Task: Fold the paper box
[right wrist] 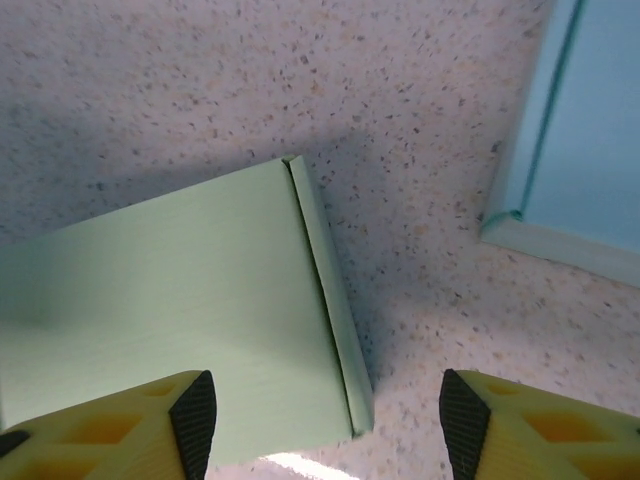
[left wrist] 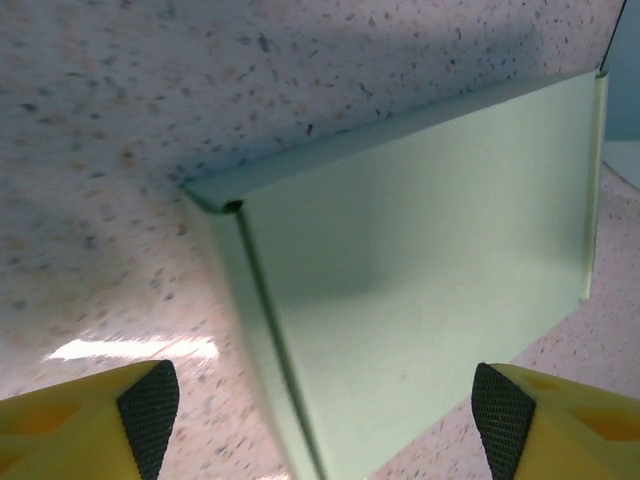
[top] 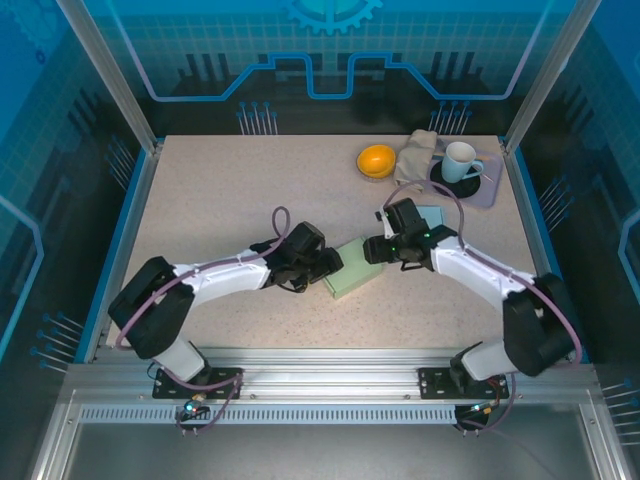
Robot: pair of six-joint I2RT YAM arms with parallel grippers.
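- Green paper box [top: 352, 270] lies flat mid-bench [top: 220, 200], with your left pincer [top: 335, 262] and right pincer [top: 372, 250] flanking it.
- Left wrist: left pincer [left wrist: 325, 415] spread over the box's corner.
- Right wrist: right pincer [right wrist: 325, 415] spread, straddling the box's edge.

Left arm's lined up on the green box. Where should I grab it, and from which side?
Take the green box by its near end, coming in low along the table from where the left gripper sits. It lies flat with thin side walls, so closing across its width on the two long walls looks safest; the open fingers straddle its near corner.
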